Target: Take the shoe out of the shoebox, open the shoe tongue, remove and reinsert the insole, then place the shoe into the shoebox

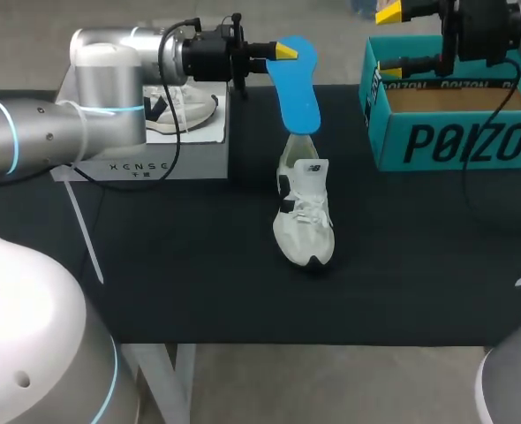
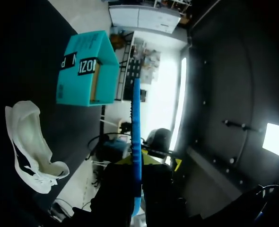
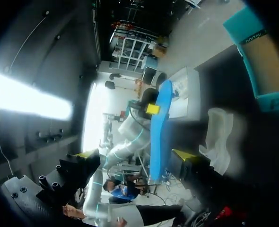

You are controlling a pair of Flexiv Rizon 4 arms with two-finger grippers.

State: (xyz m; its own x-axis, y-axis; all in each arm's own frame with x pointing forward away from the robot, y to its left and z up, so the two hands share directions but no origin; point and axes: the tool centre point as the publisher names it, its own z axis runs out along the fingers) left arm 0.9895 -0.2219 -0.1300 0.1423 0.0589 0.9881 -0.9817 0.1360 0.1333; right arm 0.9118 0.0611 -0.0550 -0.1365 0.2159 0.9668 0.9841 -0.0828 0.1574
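Nearest on the black bench [image 1: 199, 274], a white sneaker [image 1: 303, 212] is set upright on its sole, toe toward the robot, laces done, roughly mid-bench. Just behind and above it a blue insole [image 1: 296, 84] is held hanging by its upper end in the fingers of the left gripper [image 1: 283, 55], which are pinched narrow on it. In the left wrist view the insole [image 2: 136, 123] is seen edge-on between the fingers [image 2: 125, 161], and the sneaker [image 2: 30, 142] lies off to one side, apart from it, so the insole is judged fully out. Step in hand: remove-and-reinsert, removal done. The next move calls for the lower tip to be lined up with the sneaker's opening and fed in toe-first; the sneaker is not steadied by anything, so a shove could tip it. Farther back, the right gripper [image 1: 388, 40] is held above the open teal shoebox [image 1: 455, 132], fingers wide, nothing in them. A white box [image 1: 146, 150] is set at the far left. The sneaker is well apart from both boxes.
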